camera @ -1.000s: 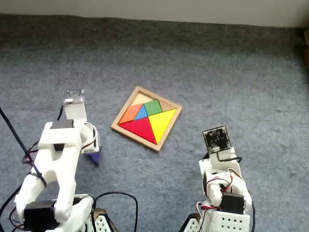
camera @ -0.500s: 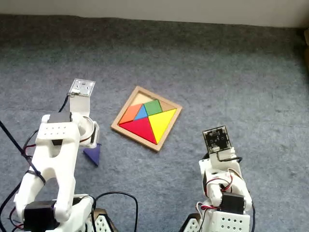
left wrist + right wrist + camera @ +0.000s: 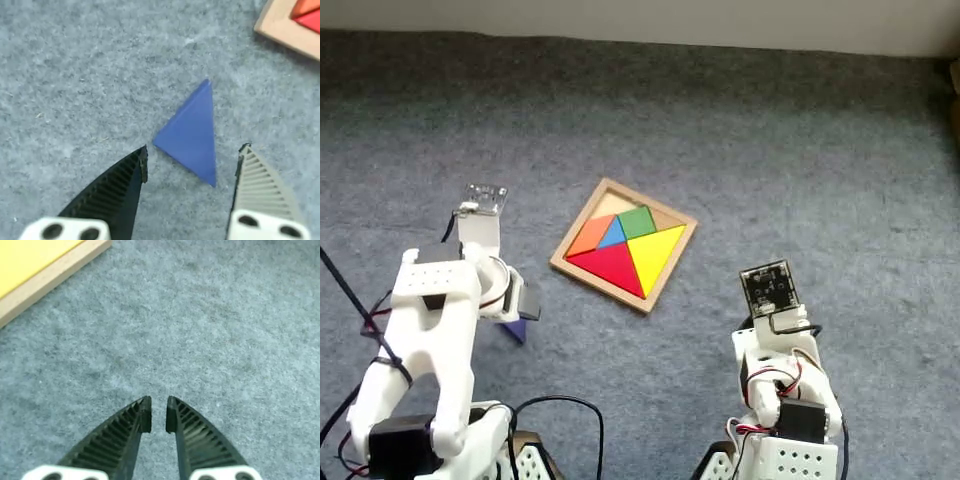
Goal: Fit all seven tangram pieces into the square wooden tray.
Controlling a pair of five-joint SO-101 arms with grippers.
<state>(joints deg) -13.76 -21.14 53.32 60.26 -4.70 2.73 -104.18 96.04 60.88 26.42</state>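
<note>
The square wooden tray (image 3: 595,288) lies mid-table and holds orange, blue, green, yellow and red pieces; bare wood (image 3: 609,203) shows at its far corner. A dark blue triangle (image 3: 192,135) lies flat on the carpet to the tray's left, half hidden under the left arm (image 3: 517,328). My left gripper (image 3: 194,150) hangs open just above it, one finger on each side, not touching. My right gripper (image 3: 157,402) is shut on nothing over bare carpet near the tray's yellow piece (image 3: 30,260). The right arm (image 3: 775,300) stands at the front right.
Grey carpet covers the whole table. A corner of the tray (image 3: 285,30) lies beyond the blue triangle. The tray's rim (image 3: 50,282) runs past the right gripper at a distance. A pale wall strip (image 3: 640,20) borders the far side.
The left arm's wrist shifted a little, uncovering more of the blue triangle, then came partly back over it. The triangle, the tray and the right arm have stayed put.
</note>
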